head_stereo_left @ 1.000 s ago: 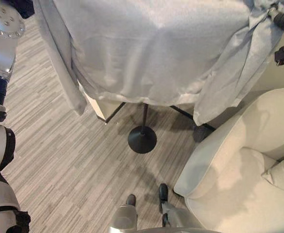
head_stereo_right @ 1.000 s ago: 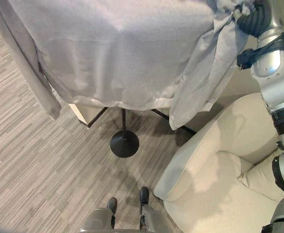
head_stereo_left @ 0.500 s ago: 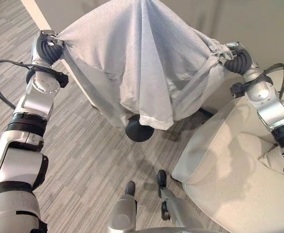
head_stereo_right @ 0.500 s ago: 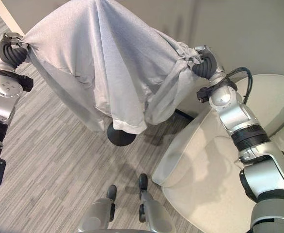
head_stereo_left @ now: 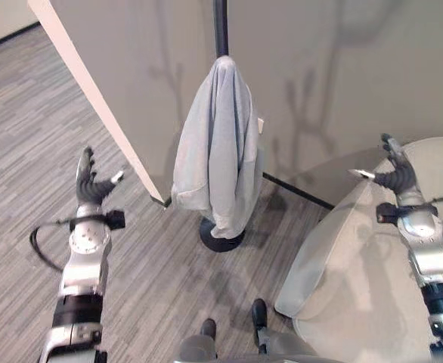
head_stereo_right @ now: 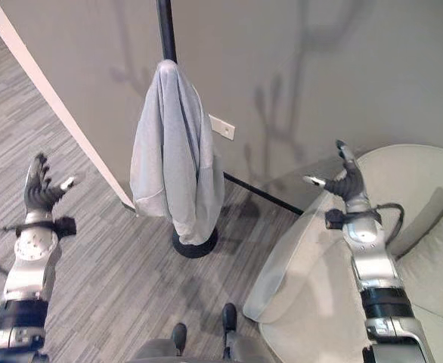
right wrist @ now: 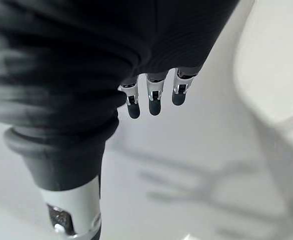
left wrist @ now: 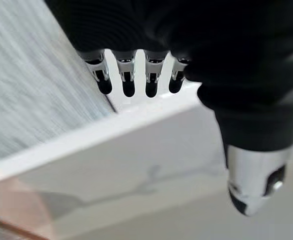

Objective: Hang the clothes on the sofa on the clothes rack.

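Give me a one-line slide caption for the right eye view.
Grey garment draped on the black clothes rack, with the left hand and right hand open and apart from it.

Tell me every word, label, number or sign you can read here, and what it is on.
None: no print shows on the light grey cloth garment hanging on the black metal clothes rack, the cream upholstered sofa, the small white wall plate, or either hand.
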Motion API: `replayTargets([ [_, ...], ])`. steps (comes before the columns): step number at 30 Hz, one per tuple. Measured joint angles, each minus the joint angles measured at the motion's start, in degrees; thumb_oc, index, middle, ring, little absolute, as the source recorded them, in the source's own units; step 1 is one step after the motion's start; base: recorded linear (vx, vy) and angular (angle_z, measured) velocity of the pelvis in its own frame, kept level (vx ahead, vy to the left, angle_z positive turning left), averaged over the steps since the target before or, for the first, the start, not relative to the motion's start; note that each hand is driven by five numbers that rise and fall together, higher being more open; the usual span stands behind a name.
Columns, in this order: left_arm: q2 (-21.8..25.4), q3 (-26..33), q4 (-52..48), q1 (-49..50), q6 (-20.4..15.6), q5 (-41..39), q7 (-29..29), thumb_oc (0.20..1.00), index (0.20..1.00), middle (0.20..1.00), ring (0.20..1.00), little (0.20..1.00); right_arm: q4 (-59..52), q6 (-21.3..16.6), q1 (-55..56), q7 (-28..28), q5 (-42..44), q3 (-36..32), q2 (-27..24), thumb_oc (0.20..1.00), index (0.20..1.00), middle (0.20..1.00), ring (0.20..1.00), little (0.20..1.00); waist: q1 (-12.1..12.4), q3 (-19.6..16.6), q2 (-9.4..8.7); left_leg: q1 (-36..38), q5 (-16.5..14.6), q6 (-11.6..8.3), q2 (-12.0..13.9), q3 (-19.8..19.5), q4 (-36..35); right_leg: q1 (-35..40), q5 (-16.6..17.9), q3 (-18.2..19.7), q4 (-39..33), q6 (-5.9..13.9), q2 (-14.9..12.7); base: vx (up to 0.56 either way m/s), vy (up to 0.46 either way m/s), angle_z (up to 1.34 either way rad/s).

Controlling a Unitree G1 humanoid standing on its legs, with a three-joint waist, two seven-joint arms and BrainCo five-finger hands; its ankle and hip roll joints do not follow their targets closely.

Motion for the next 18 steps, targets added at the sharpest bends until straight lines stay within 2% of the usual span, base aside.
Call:
replayTargets([
  [2, -0.44, 1.38, 3.91, 1.76, 0.77, -1.83, -0.91, 1.000, 1.000, 1.000, 1.000, 1.000, 0.15, 0.17, 1.06, -0.04, 0.00, -2.43, 1.37, 1.000, 1.000, 1.000, 1.000, 1.000, 0.06, -0.58, -0.42, -0.16, 0.30, 0.03, -0.27, -0.35, -0.14, -0.03, -0.79, -0.17, -0.01, 0.31, -0.34, 0.00, 0.019, 0.09],
  [5, -2.23, 1.32, 5.75, 6.40, 0.08, -2.74, -3.81, 1.000, 1.000, 1.000, 1.000, 1.000, -2.12, -0.37, 3.57, 0.21, -0.76, -3.49, 2.44, 1.000, 1.000, 1.000, 1.000, 1.000, 0.38, -1.06, -0.08, -0.28, 0.30, 0.07, -0.18, -0.32, 0.00, -0.09, -1.42, -0.48, -0.01, 0.66, -0.35, -0.01, 0.040, 0.08],
  [7, -6.30, 1.32, 9.77, 9.86, 0.32, -3.96, -5.52, 1.000, 1.000, 1.000, 1.000, 1.000, -2.66, -0.10, 6.85, -0.06, -1.88, -7.36, 2.72, 1.000, 1.000, 1.000, 1.000, 1.000, 0.55, -2.14, 1.17, -0.42, 0.39, 0.18, -0.20, -0.33, 0.08, -0.20, -1.78, -0.60, -0.02, 0.95, -0.42, -0.01, 0.045, 0.03],
  [9, -7.60, 1.28, 15.83, 10.93, -0.82, -3.95, -7.62, 1.000, 1.000, 1.000, 1.000, 1.000, -2.66, -0.44, 9.74, -0.08, -3.12, -11.01, 3.42, 1.000, 1.000, 1.000, 1.000, 1.000, 0.56, -3.01, 1.64, -1.09, 0.39, 0.18, -0.14, -0.49, 0.31, -0.49, -2.19, -1.05, -0.03, 0.66, -0.43, 0.00, 0.045, 0.08],
  [10, -8.41, 1.44, 18.15, 11.67, 0.16, -4.08, -8.02, 1.000, 1.000, 1.000, 1.000, 1.000, -2.01, 0.01, 11.09, -0.51, -3.29, -13.98, 4.48, 1.000, 1.000, 1.000, 1.000, 1.000, 0.48, -3.27, 1.73, -1.08, 0.39, 0.17, -0.06, -0.49, 0.29, -0.47, -2.41, -1.30, -0.02, 0.43, -0.41, 0.00, 0.045, 0.14],
  [11, -8.47, 1.27, 23.14, 11.44, -1.03, -4.07, -8.87, 1.000, 1.000, 1.000, 1.000, 1.000, -0.41, -0.14, 12.74, -1.03, -4.18, -15.96, 4.57, 1.000, 1.000, 1.000, 1.000, 1.000, 0.46, -3.58, 1.74, -1.21, 0.42, 0.14, 0.00, -0.54, 0.31, -0.48, -2.51, -1.51, -0.03, 0.37, -0.42, 0.00, 0.028, 0.11],
  [13, -9.03, 1.32, 32.03, 11.25, -0.74, -4.02, -9.58, 1.000, 1.000, 1.000, 1.000, 1.000, 6.47, 0.23, 16.15, -1.82, -6.52, -18.13, 3.30, 1.000, 1.000, 1.000, 1.000, 1.000, 0.36, -4.48, 1.25, -1.20, 0.52, -0.01, 0.17, -0.43, 0.26, -0.50, -2.63, -1.63, -0.03, 0.48, -0.35, -0.01, 0.036, 0.05],
  [14, -8.30, -1.91, 39.06, 11.89, -1.41, -3.66, -10.04, 1.000, 1.000, 1.000, 1.000, 1.000, 14.43, 0.19, 19.04, -2.70, -7.80, -18.84, 2.88, 1.000, 1.000, 1.000, 1.000, 1.000, 0.12, -4.97, 0.53, -1.24, 0.56, -0.07, 0.19, -0.45, 0.29, -0.59, -2.27, -1.65, -0.03, 1.25, -0.33, -0.02, 0.030, -0.04],
  [15, -8.21, -5.36, 45.37, 11.43, -1.28, -1.84, -10.45, 1.000, 1.000, 1.000, 1.000, 1.000, 28.33, 0.64, 18.88, -3.37, -7.83, -17.20, 2.46, 1.000, 1.000, 1.000, 1.000, 1.000, -0.02, -5.47, -0.37, -1.40, 0.57, -0.09, 0.15, -0.29, 0.28, -0.85, -2.31, -1.53, -0.03, 1.31, -0.36, 0.00, 0.000, 0.00],
  [16, -8.29, -6.63, 46.58, 11.47, -0.80, -0.92, -10.72, 1.000, 1.000, 1.000, 1.000, 1.000, 34.36, 2.35, 18.52, -3.41, -7.74, -15.76, 2.57, 1.000, 1.000, 1.000, 1.000, 1.000, 0.03, -5.62, -0.75, -1.66, 0.57, -0.09, 0.14, -0.30, 0.26, -1.02, -2.32, -1.54, -0.02, 1.32, -0.38, -0.01, -0.002, -0.05],
  [18, -8.39, -7.55, 46.01, 11.92, -0.48, 0.70, -11.09, 1.000, 1.000, 1.000, 1.000, 1.000, 35.11, 3.62, 19.47, -3.11, -7.70, -15.14, 4.18, 1.000, 1.000, 1.000, 1.000, 1.000, -0.46, -5.56, -0.90, -2.02, 0.55, -0.05, 0.05, -0.08, 0.02, -1.56, -2.42, -1.42, -0.03, 1.14, -0.50, -0.01, 0.000, -0.08],
])
